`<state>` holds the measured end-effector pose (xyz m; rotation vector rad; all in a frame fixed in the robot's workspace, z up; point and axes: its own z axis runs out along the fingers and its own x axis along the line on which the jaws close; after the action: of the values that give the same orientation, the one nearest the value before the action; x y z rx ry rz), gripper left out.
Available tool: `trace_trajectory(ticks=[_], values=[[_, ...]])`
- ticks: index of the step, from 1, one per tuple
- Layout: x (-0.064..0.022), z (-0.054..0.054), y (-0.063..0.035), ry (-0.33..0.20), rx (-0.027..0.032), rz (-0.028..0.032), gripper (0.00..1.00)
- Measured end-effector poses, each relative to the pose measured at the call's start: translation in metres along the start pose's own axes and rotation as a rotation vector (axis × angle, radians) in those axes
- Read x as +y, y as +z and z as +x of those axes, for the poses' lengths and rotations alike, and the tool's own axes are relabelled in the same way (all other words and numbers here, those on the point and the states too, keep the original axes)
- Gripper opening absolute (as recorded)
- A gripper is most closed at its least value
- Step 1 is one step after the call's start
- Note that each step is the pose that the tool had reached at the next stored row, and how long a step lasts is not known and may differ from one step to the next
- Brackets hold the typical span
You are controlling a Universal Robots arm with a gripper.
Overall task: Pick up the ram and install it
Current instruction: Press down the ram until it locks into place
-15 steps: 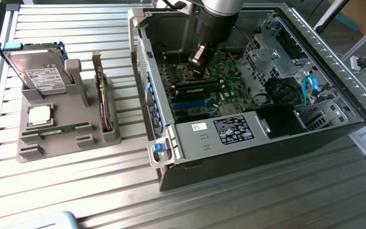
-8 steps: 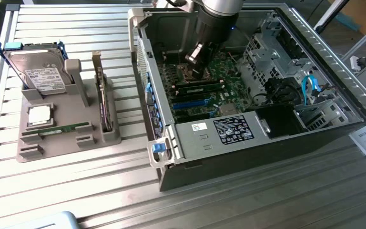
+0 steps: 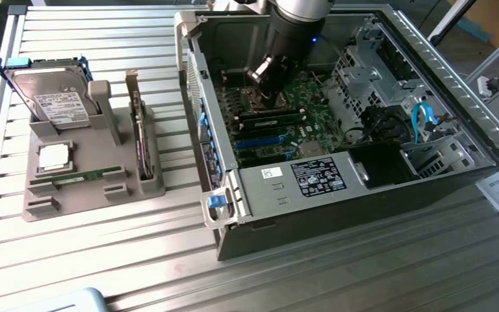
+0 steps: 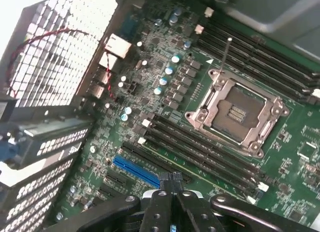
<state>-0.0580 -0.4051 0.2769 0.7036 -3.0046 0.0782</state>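
The ram (image 3: 81, 176) stands on its long edge in the grey holder tray (image 3: 50, 208) on the exterior view's left, well apart from the gripper (image 3: 271, 97), which hangs inside the open computer case (image 3: 336, 214) above the motherboard (image 4: 165, 91), fingers clenched on nothing.

Open case top (image 3: 423, 39), drive cage (image 3: 371, 58) crowding one side, motherboard (image 4: 165, 56) reachable
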Motion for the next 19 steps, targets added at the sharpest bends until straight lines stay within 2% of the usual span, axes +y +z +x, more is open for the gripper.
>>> trace_trajectory(ticks=[6,8,10,11,16,17,18,19], values=[[0.0,0.0,0.0,0.133,0.0051,-0.0083,0.11],[0.0,0.0,0.0,0.189,0.0072,-0.012,0.11],[0.0,0.0,0.0,0.267,0.0101,-0.0171,0.11],[0.0,0.0,0.0,0.284,0.0106,-0.018,0.11],[0.0,0.0,0.0,0.285,0.0107,-0.0182,0.11],[-0.0001,0.0,0.0,0.285,0.0067,-0.017,0.11],[0.0002,0.0005,0.0004,0.287,-0.0285,-0.0042,0.11],[0.0007,0.0013,0.001,0.29,-0.0813,0.0144,0.11]])
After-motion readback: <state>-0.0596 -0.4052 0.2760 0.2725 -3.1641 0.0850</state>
